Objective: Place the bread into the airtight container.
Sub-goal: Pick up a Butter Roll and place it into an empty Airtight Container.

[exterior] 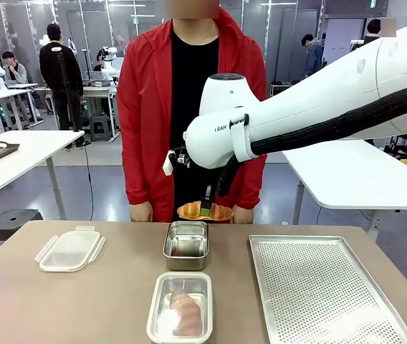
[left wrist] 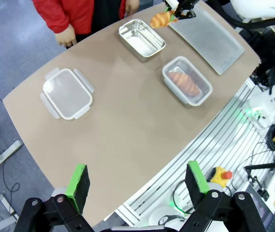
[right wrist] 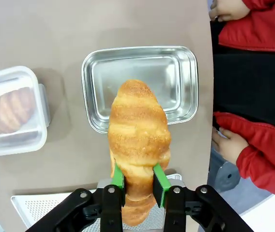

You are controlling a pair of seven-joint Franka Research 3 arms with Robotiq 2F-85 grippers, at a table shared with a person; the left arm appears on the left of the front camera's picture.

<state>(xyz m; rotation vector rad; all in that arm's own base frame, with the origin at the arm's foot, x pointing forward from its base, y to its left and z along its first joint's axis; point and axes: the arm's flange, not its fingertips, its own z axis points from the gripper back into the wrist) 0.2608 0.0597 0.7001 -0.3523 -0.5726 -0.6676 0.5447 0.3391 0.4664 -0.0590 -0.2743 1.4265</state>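
A: Right pincer is clamped on the bread. The green pads grip it around its middle, and the loaf sticks out to both sides of the fingers.

B: And it's up in the air, well clear of the surface, by the right rim of the steel tub, on the tray's side. Squarely over the tub or just past that rim? Hard to call from these angles.

A: The tub's shiny floor shows bright in the right wrist view, right behind the loaf.

B: On the robot's side of the tub sits the clear container, close but not touching. A second bread lies lengthwise in it.

A: Off to the tub's left, well apart, there's the clip lid, lying flat with its flaps splayed.

B: To the tub's right is the perforated tray, near it, with a strip of bare surface between them.

A: And the left pincer?

B: Fingers wide apart, nothing between them. It hangs high over the robot's edge of the surface, well away from the tub.

A: The person in the red jacket stands right behind the tub, with one hand hanging to the tub's left at the far edge and the other hand hanging to its right.
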